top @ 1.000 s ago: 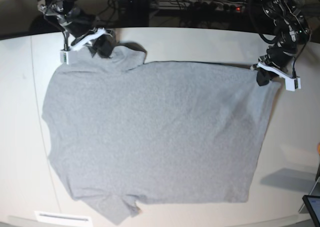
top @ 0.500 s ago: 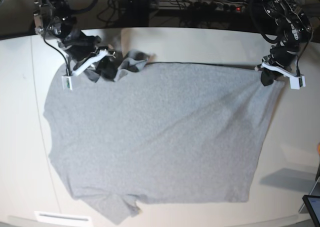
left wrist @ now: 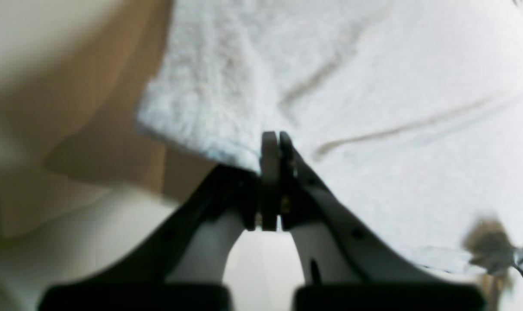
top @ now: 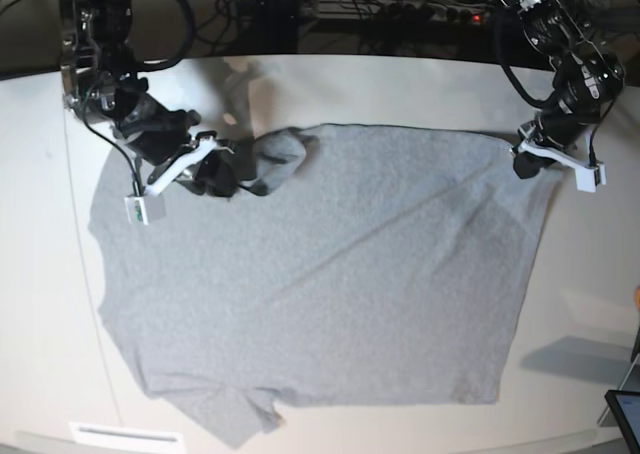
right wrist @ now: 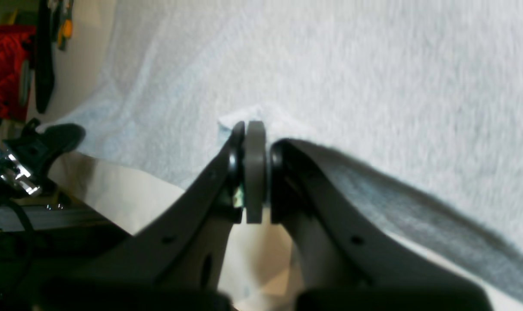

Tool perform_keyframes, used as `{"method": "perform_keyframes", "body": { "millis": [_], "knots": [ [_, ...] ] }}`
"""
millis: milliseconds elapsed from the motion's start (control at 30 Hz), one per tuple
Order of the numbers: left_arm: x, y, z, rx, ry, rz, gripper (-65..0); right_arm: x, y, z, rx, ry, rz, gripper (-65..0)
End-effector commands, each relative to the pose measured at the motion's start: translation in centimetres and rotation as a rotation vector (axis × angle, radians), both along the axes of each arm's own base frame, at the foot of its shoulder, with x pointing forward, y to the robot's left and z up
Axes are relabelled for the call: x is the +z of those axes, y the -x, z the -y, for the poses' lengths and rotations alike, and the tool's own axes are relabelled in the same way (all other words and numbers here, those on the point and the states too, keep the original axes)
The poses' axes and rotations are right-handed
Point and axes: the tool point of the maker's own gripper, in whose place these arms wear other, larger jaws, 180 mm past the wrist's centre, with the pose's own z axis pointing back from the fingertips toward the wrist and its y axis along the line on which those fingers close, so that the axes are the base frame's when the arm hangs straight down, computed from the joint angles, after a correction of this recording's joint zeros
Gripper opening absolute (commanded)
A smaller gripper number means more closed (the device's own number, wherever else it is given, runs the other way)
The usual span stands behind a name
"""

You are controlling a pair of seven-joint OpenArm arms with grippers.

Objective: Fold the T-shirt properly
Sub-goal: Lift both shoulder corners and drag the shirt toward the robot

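Observation:
The heather-grey T-shirt (top: 320,274) lies spread on the pale table (top: 400,84), plain side up. In the base view my right gripper (top: 222,179) is at the shirt's upper left, shut on a bunched fold of cloth (top: 275,154) pulled in over the body. The right wrist view shows its fingers (right wrist: 247,129) pinched together on the T-shirt (right wrist: 373,86). My left gripper (top: 523,162) is shut on the shirt's upper right corner. In the left wrist view its fingertips (left wrist: 271,140) clamp the edge of the T-shirt (left wrist: 395,129), which is lifted slightly.
Cables and a power strip (top: 400,9) run along the dark back edge of the table. A dark screen corner (top: 625,414) sits at the bottom right, and a white label strip (top: 125,434) at the bottom left. A red object (right wrist: 6,65) lies beyond the table.
My right gripper has moved right and towards the front, dragging the shirt's upper left part inward into a bunched fold. My left gripper has shifted slightly, still holding its corner.

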Motion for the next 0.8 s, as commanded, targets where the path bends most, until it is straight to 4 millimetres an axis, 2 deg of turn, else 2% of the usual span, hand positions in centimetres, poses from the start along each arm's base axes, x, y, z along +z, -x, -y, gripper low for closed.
{"method": "perform_keyframes", "body": {
  "millis": [0,567,767],
  "knots": [
    [1.7,-0.7,-0.7,0.011,-0.022,0.054,-65.0,1.5,-0.8,-0.1,0.006,-0.013,0.052,-65.0],
    [3.6,-3.2,-0.3,0.048,0.040,0.090,-65.0,5.2,-4.7,0.1,0.005,-0.009,0.183,-65.0],
    [2.6,-4.1,-0.3,0.061,0.091,0.083,-65.0,6.2,-5.6,-0.1,0.022,-0.001,0.205,-65.0]
  ]
}}
